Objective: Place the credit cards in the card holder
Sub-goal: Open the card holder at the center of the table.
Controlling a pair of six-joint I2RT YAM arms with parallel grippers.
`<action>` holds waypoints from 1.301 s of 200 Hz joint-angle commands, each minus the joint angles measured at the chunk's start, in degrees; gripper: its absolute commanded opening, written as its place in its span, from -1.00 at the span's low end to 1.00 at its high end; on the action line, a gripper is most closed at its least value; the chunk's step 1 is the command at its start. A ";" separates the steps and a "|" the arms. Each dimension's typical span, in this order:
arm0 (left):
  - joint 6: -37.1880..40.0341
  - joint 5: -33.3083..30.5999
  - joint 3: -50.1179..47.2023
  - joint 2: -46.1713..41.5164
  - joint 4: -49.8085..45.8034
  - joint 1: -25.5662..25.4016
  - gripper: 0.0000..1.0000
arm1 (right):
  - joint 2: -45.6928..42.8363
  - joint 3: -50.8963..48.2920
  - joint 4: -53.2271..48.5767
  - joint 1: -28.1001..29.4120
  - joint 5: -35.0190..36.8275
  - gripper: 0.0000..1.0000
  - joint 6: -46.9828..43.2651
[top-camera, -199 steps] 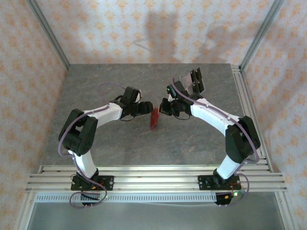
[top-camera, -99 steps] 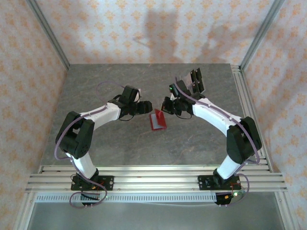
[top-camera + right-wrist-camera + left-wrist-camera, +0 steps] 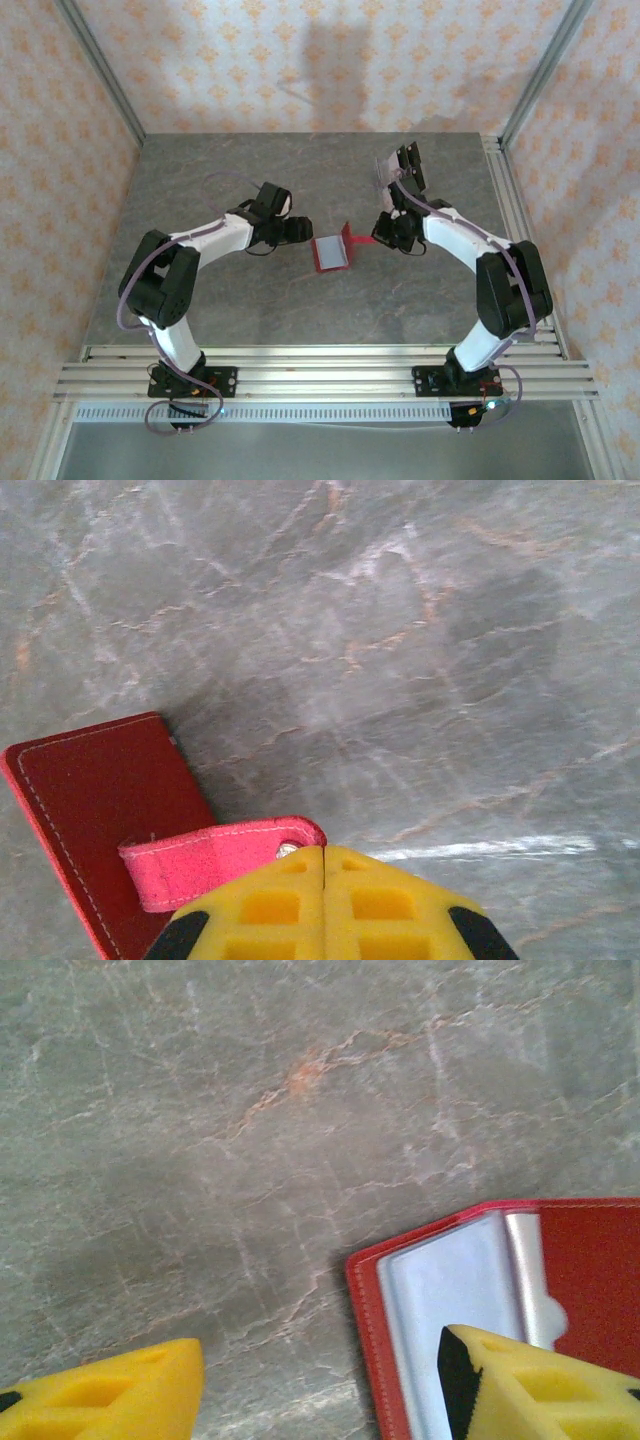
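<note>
From above, you see the card holder (image 3: 328, 255) lying open in the middle of the table (image 3: 230, 170), between the two grippers. Its right flap is lifted toward the right gripper (image 3: 380, 236), and the left gripper (image 3: 303, 229) sits just beside its left edge. The credit cards (image 3: 388, 168) lie at the back right, near the side rail (image 3: 510, 200) and just behind the right arm. You have bare slab to the left and along the near side.

Your left wrist view adds the grey lining (image 3: 450, 1290) inside the red border. The jaws stand apart with nothing between them. One yellow finger (image 3: 540, 1390) overlaps the lining and the other is over bare stone.

Your right wrist view shows the red outer face and the tab (image 3: 215, 860). The tab's end meets the fingertips, and the jaws are pressed together on it
</note>
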 commanded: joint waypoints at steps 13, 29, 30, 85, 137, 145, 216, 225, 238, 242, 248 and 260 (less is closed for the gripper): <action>1.62 -2.64 1.94 1.33 -3.94 -0.75 0.29 | 2.51 -0.41 -6.11 -0.42 5.80 -1.00 -6.01; 1.48 -2.53 2.01 1.43 -4.35 -1.07 0.29 | 3.78 -2.13 -5.90 -0.50 7.13 -1.00 -6.89; 1.46 -2.50 2.06 1.47 -4.36 -1.06 0.29 | 3.83 -2.28 -5.82 -0.50 7.21 -1.00 -6.90; 2.83 -2.98 4.88 2.70 -8.81 -2.13 0.28 | 1.37 -4.89 -3.84 -0.52 5.39 -0.36 -4.78; 4.09 -3.44 7.99 3.97 -11.24 -2.16 0.29 | -10.76 -0.52 -8.00 1.75 3.92 -0.33 -2.26; 4.17 -3.36 8.27 4.14 -11.33 -2.19 0.29 | -11.21 0.72 -8.28 2.79 3.79 -0.35 -1.84; 1.28 -6.22 9.31 5.06 -11.52 -2.20 0.29 | 4.28 13.08 -2.47 12.11 -1.75 -0.57 0.29; 1.10 -6.68 9.43 4.83 -11.87 -2.18 0.29 | 6.12 12.64 -1.84 12.16 -2.20 -0.63 0.21; 1.09 -7.00 9.40 4.34 -12.17 -2.20 0.29 | 7.44 10.31 -1.17 12.01 -0.89 -0.72 -0.20; 1.16 -7.04 9.40 4.19 -12.28 -2.20 0.29 | 7.63 9.26 -0.75 11.90 -0.44 -0.74 -0.41; 1.17 -7.03 9.48 4.01 -12.48 -2.16 0.29 | 7.99 7.39 -0.13 11.50 -0.05 -0.77 -0.54; 1.52 -6.89 9.61 3.81 -12.84 -2.20 0.29 | 8.48 3.19 1.94 10.15 -0.27 -0.83 -0.35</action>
